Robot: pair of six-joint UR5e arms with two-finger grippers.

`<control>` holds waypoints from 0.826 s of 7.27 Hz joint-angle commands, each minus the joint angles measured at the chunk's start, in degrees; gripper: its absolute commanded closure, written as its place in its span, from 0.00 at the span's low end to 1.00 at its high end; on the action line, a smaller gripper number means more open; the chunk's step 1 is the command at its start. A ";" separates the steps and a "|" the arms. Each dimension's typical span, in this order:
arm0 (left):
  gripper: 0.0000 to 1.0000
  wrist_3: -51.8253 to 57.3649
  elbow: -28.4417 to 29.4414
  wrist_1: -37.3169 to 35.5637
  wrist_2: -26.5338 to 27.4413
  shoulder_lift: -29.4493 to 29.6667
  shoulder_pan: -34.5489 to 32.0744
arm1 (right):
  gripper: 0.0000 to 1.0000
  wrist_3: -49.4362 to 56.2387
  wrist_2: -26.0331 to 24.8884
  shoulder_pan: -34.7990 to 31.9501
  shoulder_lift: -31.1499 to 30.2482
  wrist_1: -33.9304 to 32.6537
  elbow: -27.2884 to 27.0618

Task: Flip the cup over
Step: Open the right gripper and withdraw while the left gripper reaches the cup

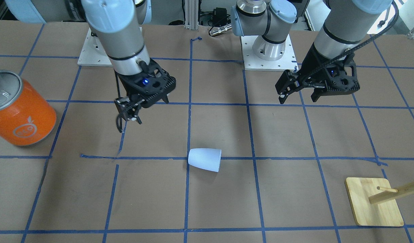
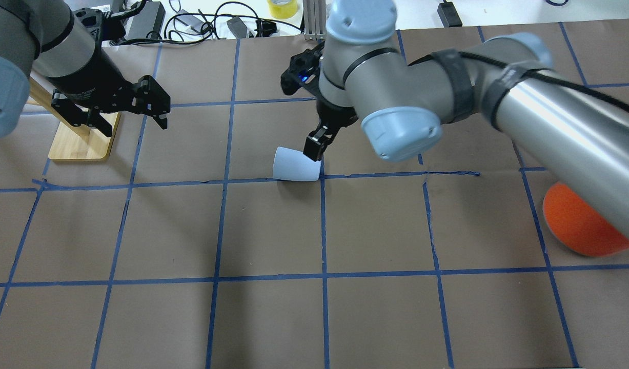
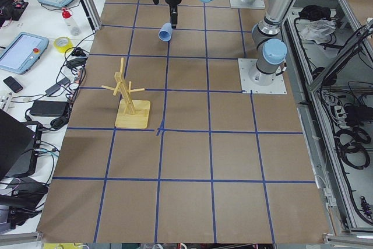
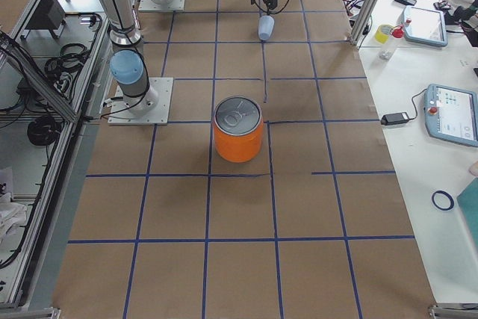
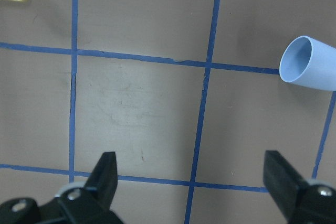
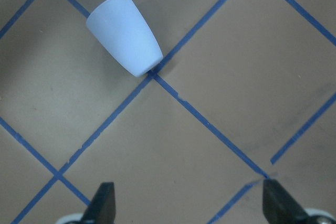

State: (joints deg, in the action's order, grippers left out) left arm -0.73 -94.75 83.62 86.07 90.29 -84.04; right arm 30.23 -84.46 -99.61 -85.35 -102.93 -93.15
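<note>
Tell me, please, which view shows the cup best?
The right wrist view: the cup lies on its side, large and whole. The left wrist view crops it but shows its open mouth; the other views show it smaller.

Cup (image 5: 310,69) partly beyond left wrist view's edge; orange can (image 2: 575,225) mostly behind right arm (image 2: 550,113) overhead.

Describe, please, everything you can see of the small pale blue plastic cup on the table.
The small pale blue plastic cup is a plain, handleless, tapered tumbler, unmarked. It lies on its side on the brown paper-covered table, narrow closed base at a crossing of blue tape lines, open mouth toward the robot's left. It looks empty. Only the table touches it.
</note>
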 commanded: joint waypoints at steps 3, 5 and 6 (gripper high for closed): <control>0.00 -4.69 -7.16 -17.55 -18.33 9.97 -0.51 | 0.00 -23.15 -5.80 5.91 -7.64 5.81 -0.02; 0.00 -5.33 -8.87 -27.25 -24.69 14.54 -0.77 | 0.00 -30.48 -5.71 6.70 -7.64 5.81 1.21; 0.00 -5.16 -8.96 -27.45 -27.59 16.82 -1.64 | 0.00 -30.58 -6.41 8.53 -7.64 5.89 2.35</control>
State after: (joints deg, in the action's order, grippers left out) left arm -5.78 -103.28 58.41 62.16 104.31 -84.93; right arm 1.01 -90.17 -92.67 -92.96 -97.10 -91.99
